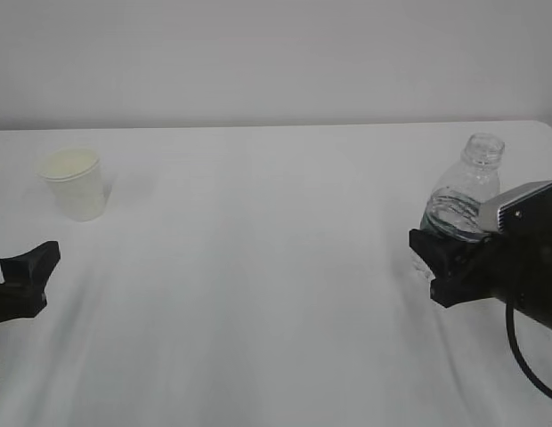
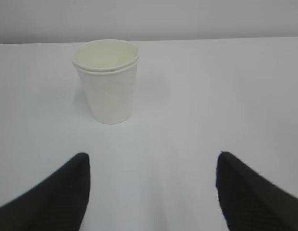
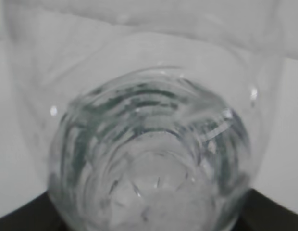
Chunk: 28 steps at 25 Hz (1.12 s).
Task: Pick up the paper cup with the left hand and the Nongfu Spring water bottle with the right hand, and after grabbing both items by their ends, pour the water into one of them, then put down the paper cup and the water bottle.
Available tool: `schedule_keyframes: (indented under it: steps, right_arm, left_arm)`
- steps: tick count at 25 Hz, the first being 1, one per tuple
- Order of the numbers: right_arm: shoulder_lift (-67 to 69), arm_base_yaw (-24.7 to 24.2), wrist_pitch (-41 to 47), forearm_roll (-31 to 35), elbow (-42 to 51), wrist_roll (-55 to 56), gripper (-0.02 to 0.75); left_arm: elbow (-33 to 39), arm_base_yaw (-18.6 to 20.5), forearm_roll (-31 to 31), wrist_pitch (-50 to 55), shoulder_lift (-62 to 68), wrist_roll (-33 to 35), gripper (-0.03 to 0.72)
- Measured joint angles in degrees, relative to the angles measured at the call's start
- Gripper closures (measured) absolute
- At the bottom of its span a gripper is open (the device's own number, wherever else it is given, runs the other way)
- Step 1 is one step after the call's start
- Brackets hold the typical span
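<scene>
Your left black two-finger pincer (image 2: 151, 192), at the lower left of the exterior frame, stands wide open and empty. Your right pincer (image 1: 434, 267), lower right, is closed on the base of the clear ribbed plastic bottle (image 1: 463, 196), which leans. The off-white tapered paper cup (image 2: 106, 79) stands upright on the white desk (image 1: 276, 267) beyond the left pincer, slightly left of its centreline.

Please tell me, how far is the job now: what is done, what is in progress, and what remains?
Done: nothing is complete yet. In hand: the right end effector is around the water bottle, which is tilted. The left end effector is open, short of the paper cup, which stands untouched on the table. Left: grasping the cup, pouring, setting both down.
</scene>
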Motion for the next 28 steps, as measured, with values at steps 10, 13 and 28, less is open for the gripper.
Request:
schedule_keyframes:
  steps: [10, 13, 28]
  right_arm:
    - [-5.57, 0.0, 3.82, -3.18, 0.07, 0.77, 0.311]
    - [-7.13, 0.0, 5.58, -3.6, 0.07, 0.87, 0.311]
    - [-12.22, 0.0, 10.78, -7.57, 0.14, 4.26, 0.311]
  left_arm:
    - [0.0, 0.0, 1.19, 0.0, 0.0, 0.0, 0.101]
    - [0.0, 0.0, 1.32, 0.0, 0.0, 0.0, 0.101]
    - [0.0, 0.0, 2.44, 0.0, 0.0, 0.03, 0.109]
